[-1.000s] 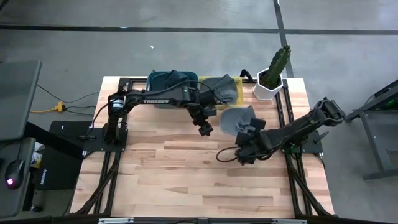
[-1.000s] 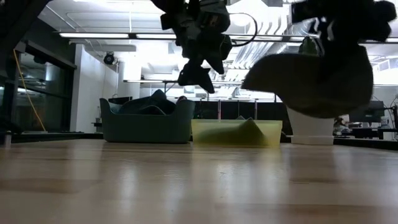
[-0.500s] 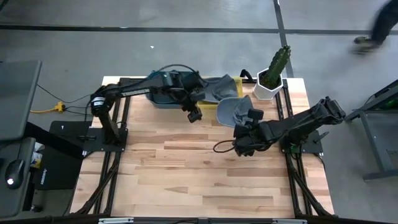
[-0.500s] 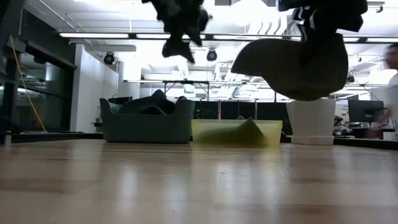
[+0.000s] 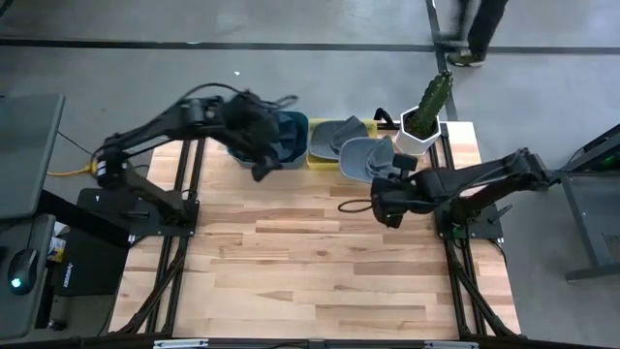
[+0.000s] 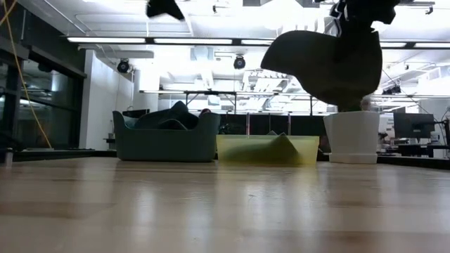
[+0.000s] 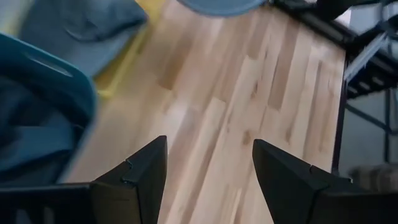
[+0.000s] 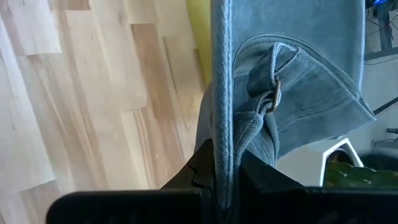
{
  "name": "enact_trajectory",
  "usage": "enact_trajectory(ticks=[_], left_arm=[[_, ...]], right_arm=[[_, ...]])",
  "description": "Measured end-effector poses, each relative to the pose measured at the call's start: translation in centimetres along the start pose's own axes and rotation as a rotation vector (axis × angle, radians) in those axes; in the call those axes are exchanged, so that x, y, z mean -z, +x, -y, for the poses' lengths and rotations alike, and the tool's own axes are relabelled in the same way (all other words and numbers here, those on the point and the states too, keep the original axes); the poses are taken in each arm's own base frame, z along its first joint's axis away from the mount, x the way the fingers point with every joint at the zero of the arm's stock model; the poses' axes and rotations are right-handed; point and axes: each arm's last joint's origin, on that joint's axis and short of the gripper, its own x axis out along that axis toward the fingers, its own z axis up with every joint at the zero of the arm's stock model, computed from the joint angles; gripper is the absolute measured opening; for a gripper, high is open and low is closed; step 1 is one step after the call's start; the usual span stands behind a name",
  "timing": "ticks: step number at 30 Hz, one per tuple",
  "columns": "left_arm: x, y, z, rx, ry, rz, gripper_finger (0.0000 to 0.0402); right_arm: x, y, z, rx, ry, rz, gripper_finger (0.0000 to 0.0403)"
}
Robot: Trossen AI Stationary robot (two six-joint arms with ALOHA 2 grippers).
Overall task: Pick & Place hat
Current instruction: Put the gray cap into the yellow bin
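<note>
A grey-blue denim hat (image 5: 361, 159) hangs from my right gripper (image 5: 386, 190), which is shut on it just in front of the yellow bin (image 5: 323, 137). In the low view the hat (image 6: 325, 65) floats high above the table. A second hat (image 5: 347, 132) lies in the yellow bin. My left gripper (image 5: 260, 172) is open and holds nothing. It hovers beside the teal bin (image 5: 283, 139), and its wrist view shows the open fingers (image 7: 208, 149) over bare wood. My right gripper pinches the hat's rim (image 8: 221, 127) between its two fingers (image 8: 200, 167), next to the back strap with its buckle (image 8: 274, 94). The rim runs edge-on between the fingers. The hat is lifted clear of the table and hangs below the gripper.
A teal bin (image 6: 166, 137) full of dark hats and the yellow bin (image 6: 267, 149) stand along the far edge. A cactus in a white pot (image 5: 422, 124) stands to their right. A person walks on the floor beyond the table (image 5: 472, 24). Bare wood covers the near half.
My right gripper has carried the hat up and toward the far edge, closer to the yellow bin. My left arm has swung from the table's middle toward the left and up, and now hovers by the teal bin.
</note>
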Motion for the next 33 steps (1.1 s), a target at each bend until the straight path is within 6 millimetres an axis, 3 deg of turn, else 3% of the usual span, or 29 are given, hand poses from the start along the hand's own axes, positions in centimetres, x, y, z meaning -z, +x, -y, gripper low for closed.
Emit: enact_trajectory(ticks=[12,22,25,27,33], left_arm=[[6.2,-13.4,1.0,-0.062,0.046,0.375,0.0213],[14.0,-20.7,0.2,-0.189,-0.042,0.582,0.0213],[16.5,-21.3,-0.4,-0.193,-0.071,0.652,0.0213],[17.7,-20.5,-0.9,-0.175,-0.084,0.690,0.0213],[19.8,-14.5,-2.5,-0.032,-0.081,0.822,0.0213]], right_arm=[[-0.5,0.5,1.7,-0.015,-0.069,0.025,0.0015],[-1.3,1.5,3.0,-0.043,-0.078,0.035,0.0015],[-1.6,1.8,3.3,-0.060,-0.081,0.043,0.0015],[-1.7,1.9,3.5,-0.063,-0.076,0.053,0.0015],[-2.0,2.3,4.0,-0.065,-0.076,0.062,0.0015]])
